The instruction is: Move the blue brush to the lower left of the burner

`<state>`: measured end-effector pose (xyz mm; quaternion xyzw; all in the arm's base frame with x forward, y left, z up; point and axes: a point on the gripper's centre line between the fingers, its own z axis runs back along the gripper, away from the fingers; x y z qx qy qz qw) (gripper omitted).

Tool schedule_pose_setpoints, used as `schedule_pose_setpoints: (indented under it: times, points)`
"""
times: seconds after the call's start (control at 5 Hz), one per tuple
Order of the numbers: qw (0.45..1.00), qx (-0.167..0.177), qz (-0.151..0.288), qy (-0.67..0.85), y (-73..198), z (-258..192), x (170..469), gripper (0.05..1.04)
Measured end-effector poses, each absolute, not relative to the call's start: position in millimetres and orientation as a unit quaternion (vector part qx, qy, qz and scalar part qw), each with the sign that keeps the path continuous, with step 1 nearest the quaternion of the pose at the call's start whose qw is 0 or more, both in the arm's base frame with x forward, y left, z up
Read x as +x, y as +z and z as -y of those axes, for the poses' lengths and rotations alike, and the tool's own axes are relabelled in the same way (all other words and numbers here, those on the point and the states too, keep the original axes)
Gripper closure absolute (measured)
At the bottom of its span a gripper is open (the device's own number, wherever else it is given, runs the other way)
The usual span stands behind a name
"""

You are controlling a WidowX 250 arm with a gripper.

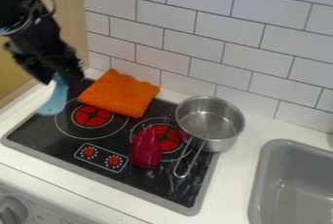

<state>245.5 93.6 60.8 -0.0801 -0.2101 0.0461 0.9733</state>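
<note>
Over the stove's [39, 138] left edge, in the air, the end effector [62, 76] hangs from the black arm [40, 40], which enters at the upper left. State of end effector: grasping the brush [54, 99], light blue, by its upper part; the rest slants down and to the left, clear of the fingers. Brush position: to the left of the left burner [92, 116], held above the work and not set down. Stove top: black, with 2 red burners in pale rings, the right burner [170, 139] partly covered. Covering it on the left: a glossy dark red object [146, 149], lying lengthwise front to back; exact kind cannot be told. Orange cloth [120, 93]: spread at the back left of the stove, just behind the left burner. Steel pot [209, 120]: upright at the back right, its handle [189, 162] pointing toward the front over the stove. Between the left burner and the front edge, a panel [101, 158] with 2 red dial marks. Grey sink [296, 174]: set into the white desk [237, 179], to the right of the stove. White tiles [195, 33] behind.
</note>
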Motion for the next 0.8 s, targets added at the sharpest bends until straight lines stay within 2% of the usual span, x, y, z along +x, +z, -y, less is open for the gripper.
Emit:
schedule_pose_setpoints:
  times: [0.2, 0.8]
  points:
    - [0.974, -0.077, 0.208, 0.053, 54.2, -104.2, 232.6, 0.402]
    - [0.979, -0.07, 0.184, 0.061, 24.9, -129.2, 218.1, 0.402]
